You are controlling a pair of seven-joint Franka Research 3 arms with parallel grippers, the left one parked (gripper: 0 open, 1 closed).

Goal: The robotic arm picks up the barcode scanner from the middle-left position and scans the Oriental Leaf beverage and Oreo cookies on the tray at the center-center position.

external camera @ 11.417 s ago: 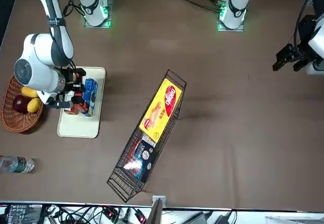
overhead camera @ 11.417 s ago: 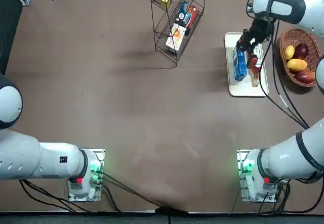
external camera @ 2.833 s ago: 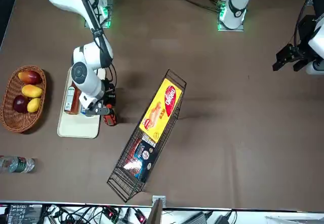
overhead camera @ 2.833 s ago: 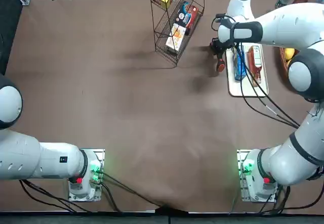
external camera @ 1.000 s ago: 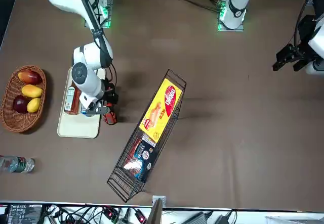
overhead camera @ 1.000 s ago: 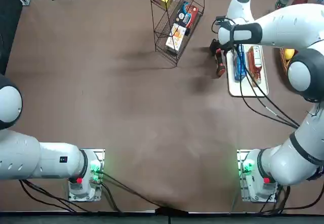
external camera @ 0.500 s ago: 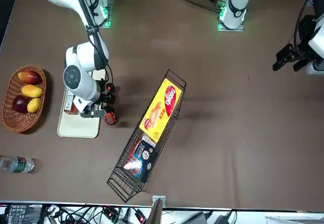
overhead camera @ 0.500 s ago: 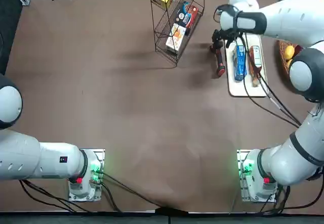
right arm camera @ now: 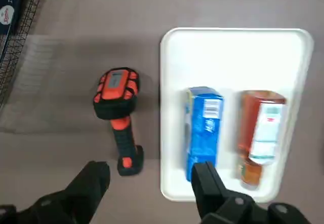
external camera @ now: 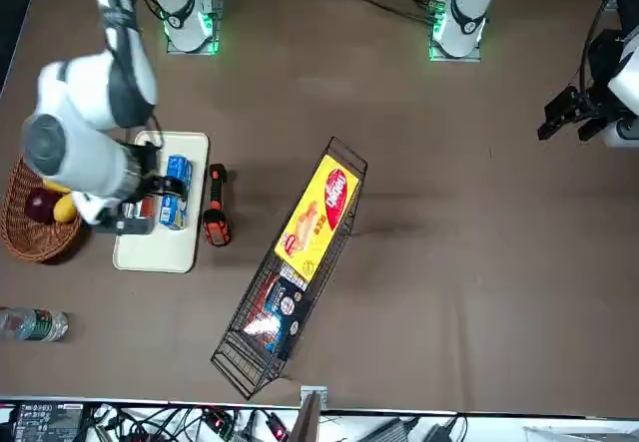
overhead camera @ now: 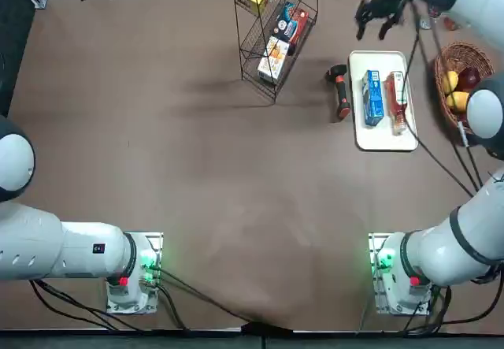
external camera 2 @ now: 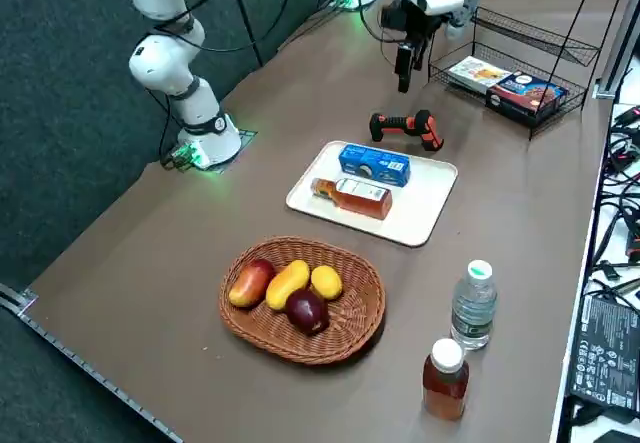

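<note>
The black barcode scanner (overhead camera: 339, 91) with its red-orange patch lies on the brown table just beside the white tray (overhead camera: 383, 140), with nothing holding it. On the tray the blue Oreo cookies pack (overhead camera: 372, 97) and the Oriental Leaf beverage (overhead camera: 395, 102) lie side by side. My right gripper (overhead camera: 378, 12) hangs open and empty, high above the tray's edge beside the scanner. In the wrist view both fingers (right arm camera: 92, 182) stand wide apart over the scanner (right arm camera: 118, 114), the Oreo pack (right arm camera: 203, 128), the bottle (right arm camera: 260, 133) and the tray (right arm camera: 228, 57).
A tilted wire rack (overhead camera: 276, 30) holding snack boxes stands near the scanner. A wicker fruit basket (external camera 2: 300, 298) sits on the tray's other side. Beyond it, near the table edge, stand a clear bottle (external camera 2: 473, 303) and an orange-brown bottle (external camera 2: 444, 378).
My right gripper has let go of the scanner, risen and swung toward the tray and fruit basket. The scanner stays on the table beside the tray.
</note>
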